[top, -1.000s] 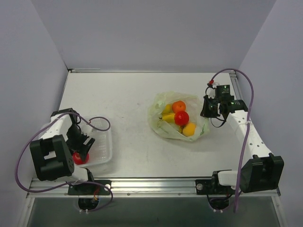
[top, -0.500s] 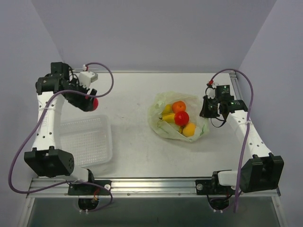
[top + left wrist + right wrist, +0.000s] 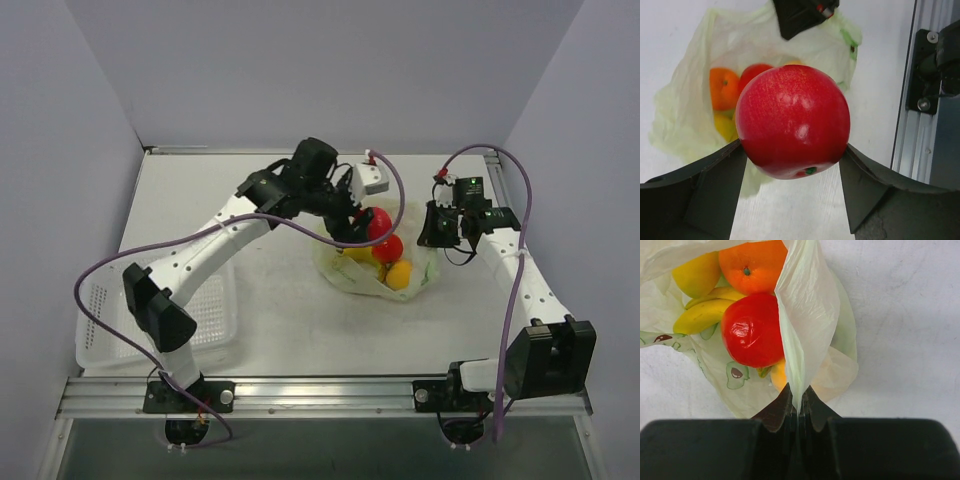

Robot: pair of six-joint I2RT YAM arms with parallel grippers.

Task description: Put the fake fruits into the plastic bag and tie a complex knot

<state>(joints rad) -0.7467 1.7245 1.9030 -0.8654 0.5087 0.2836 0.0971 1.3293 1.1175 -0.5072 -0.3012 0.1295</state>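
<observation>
The pale green plastic bag (image 3: pixel 350 268) lies mid-table with its mouth open, and no knot is in view on it. Inside it are an orange (image 3: pixel 752 265), a red fruit (image 3: pixel 752 330), a banana (image 3: pixel 702 315) and a yellow fruit (image 3: pixel 697 272). My left gripper (image 3: pixel 368 216) is shut on a glossy red apple (image 3: pixel 792 120) and holds it over the bag's mouth (image 3: pixel 690 120). My right gripper (image 3: pixel 799 402) is shut on a fold of the bag's rim and holds it up at the bag's right side (image 3: pixel 435 228).
A white perforated basket tray (image 3: pixel 215 310) stands at the near left, partly under the left arm. An aluminium rail (image 3: pixel 330 388) runs along the front edge. Grey walls close in the back and both sides.
The left arm lifted the red apple out of the tray, then swung right with it to above the bag. The right gripper kept its hold on the rim without moving.
</observation>
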